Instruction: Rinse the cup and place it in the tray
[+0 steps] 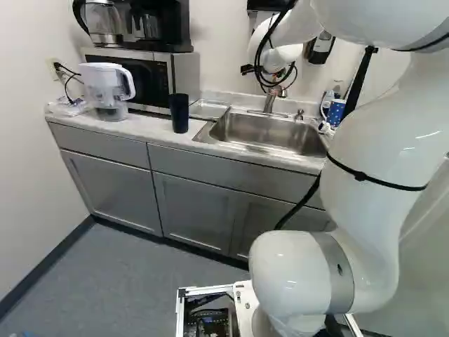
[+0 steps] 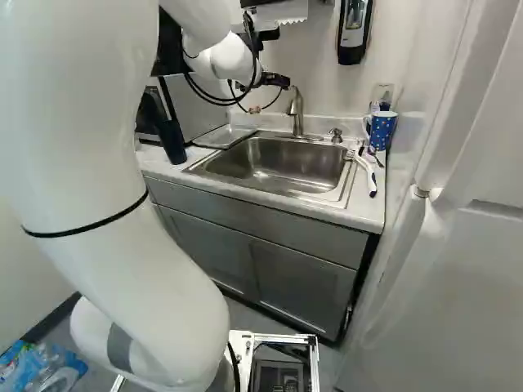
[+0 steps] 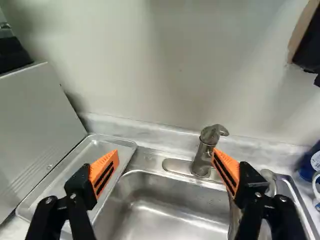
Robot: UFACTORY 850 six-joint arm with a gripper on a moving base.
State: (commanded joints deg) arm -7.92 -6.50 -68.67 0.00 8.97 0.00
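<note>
Two orange pads point(image 3: 102, 168) stand wide apart; the gripper point(image 3: 165, 151) grasps nothing above the sink point(image 2: 274, 169). Near the front edge of the countertop point(image 1: 156, 129), beside the sink, stands the dark tumbler point(image 1: 179, 114), presumably the cup: a careless sideways approach could topple it. Lowering here risks striking the faucet point(image 3: 202, 156), since one pad seems close.

Room above sink point(image 2: 278, 166); faucet point(image 2: 297, 112) blocks rear.
</note>
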